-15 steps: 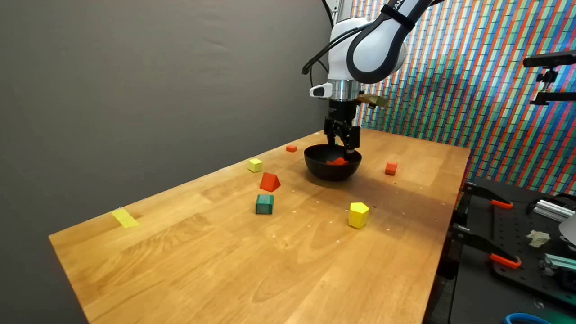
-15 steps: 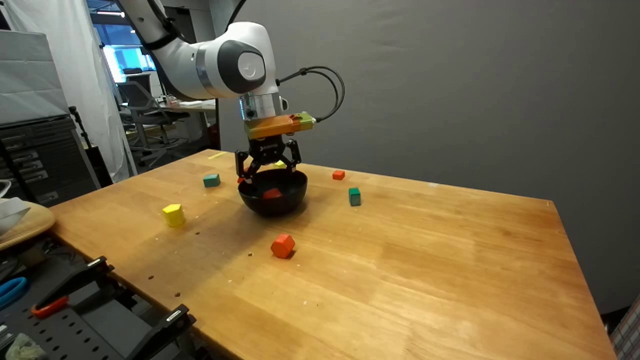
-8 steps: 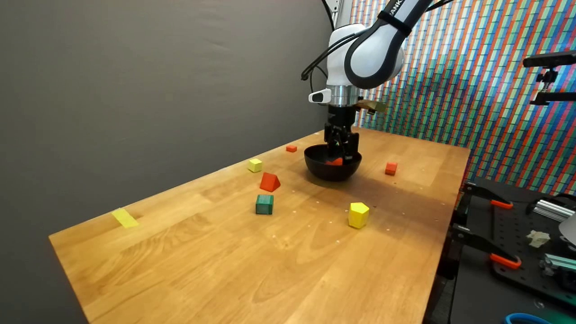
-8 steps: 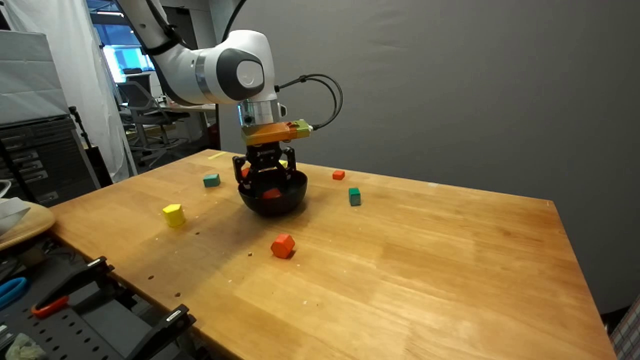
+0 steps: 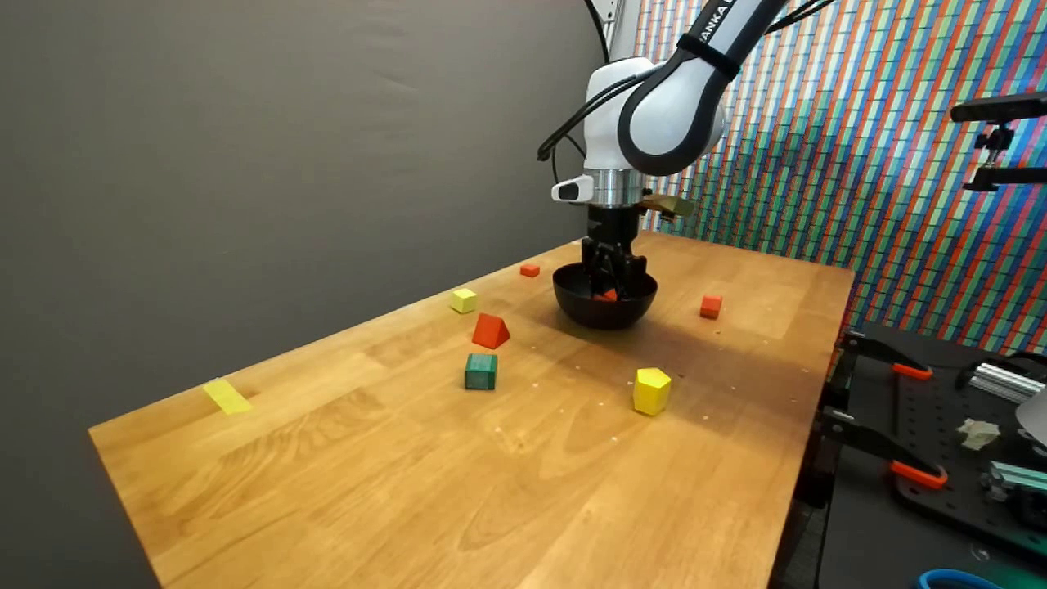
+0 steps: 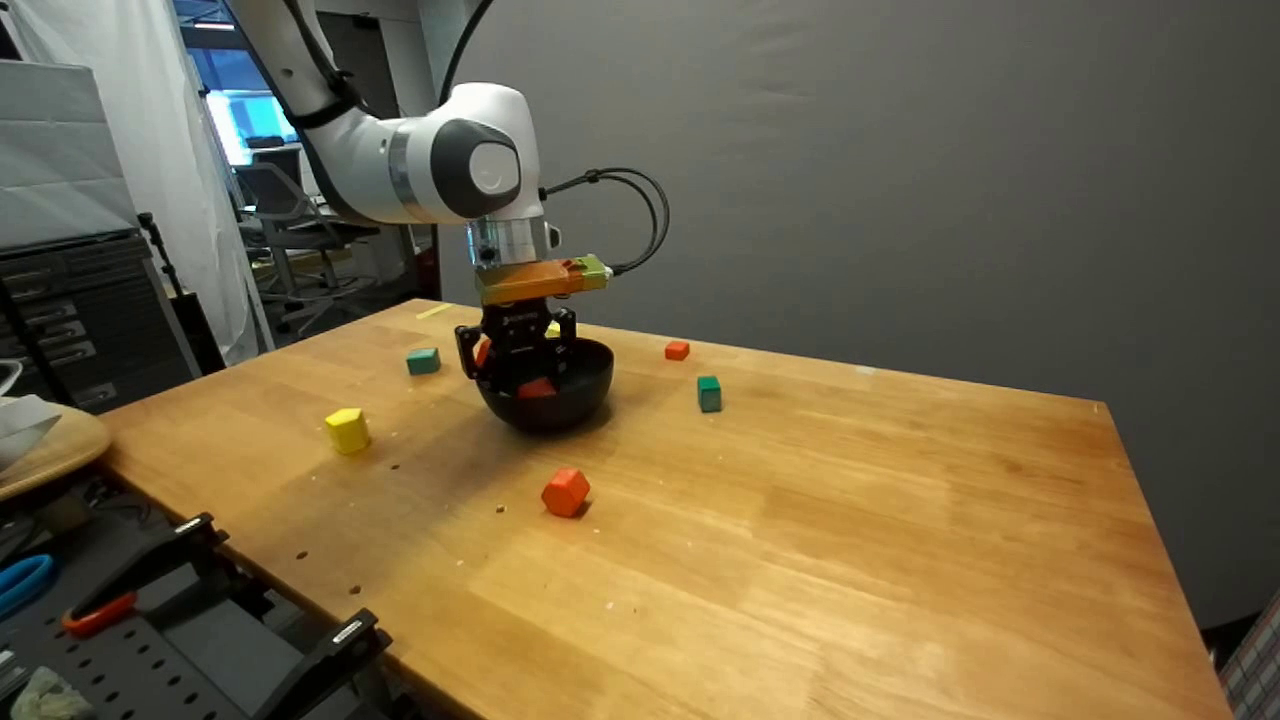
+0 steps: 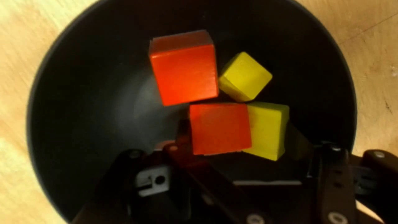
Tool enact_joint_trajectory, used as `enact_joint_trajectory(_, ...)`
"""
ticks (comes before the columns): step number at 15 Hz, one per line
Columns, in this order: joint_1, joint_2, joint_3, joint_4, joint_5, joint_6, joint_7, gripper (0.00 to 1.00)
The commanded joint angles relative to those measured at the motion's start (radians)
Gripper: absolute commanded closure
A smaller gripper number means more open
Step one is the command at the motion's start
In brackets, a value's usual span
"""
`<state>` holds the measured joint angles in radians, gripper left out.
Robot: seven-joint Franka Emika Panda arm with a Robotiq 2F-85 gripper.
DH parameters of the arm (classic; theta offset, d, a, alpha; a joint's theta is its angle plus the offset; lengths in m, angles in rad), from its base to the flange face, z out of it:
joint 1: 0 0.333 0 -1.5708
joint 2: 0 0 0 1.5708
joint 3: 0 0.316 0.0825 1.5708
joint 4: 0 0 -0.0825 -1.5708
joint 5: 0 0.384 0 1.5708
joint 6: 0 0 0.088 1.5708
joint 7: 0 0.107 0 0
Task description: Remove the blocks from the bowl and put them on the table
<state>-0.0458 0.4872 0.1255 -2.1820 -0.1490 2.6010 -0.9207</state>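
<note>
The black bowl [image 5: 601, 317] stands on the wooden table [image 5: 409, 491]; it shows in both exterior views [image 6: 555, 415]. In the wrist view the bowl holds a large red block [image 7: 186, 73], a small yellow block [image 7: 245, 76], and a red block [image 7: 220, 128] touching a yellow block [image 7: 266, 130]. My gripper [image 7: 239, 137] is down inside the bowl, pointing downward, with its fingers apart on either side of this red and yellow pair. The dark fingertips blend into the bowl, so contact is unclear. In an exterior view only a bit of red [image 6: 537, 387] shows inside the bowl.
Around the bowl lie a green block [image 5: 480, 371], a red wedge [image 5: 491, 331], a yellow cube [image 5: 464, 300], yellow [image 5: 652, 391] and red [image 6: 566, 492] faceted blocks, a small red block [image 6: 677, 350] and another green block [image 6: 709, 393]. Yellow tape [image 5: 227, 396] marks the table edge.
My gripper has moved down from the bowl's rim into the bowl and a little to the left in both exterior views. The visible red in the bowl has shifted slightly. Blocks on the table are unmoved.
</note>
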Motion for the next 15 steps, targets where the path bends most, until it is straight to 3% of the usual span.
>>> enact_joint_trajectory(1,0.015,0.019,-0.004,0.031,-0.032,0.006,0.015,0.50)
enact_joint_trajectory(2,0.016,0.011,-0.003,0.027,-0.036,0.010,0.014,0.51)
enact_joint_trajectory(6,-0.022,-0.092,0.044,-0.019,0.007,-0.063,-0.050,0.77)
enact_joint_trajectory(8,-0.067,-0.174,0.105,-0.094,0.094,-0.088,-0.141,0.77)
enact_joint_trajectory(11,-0.087,-0.287,0.141,-0.192,0.243,-0.082,-0.214,0.77)
enact_joint_trajectory(15,-0.062,-0.435,0.121,-0.334,0.466,-0.042,-0.267,0.77)
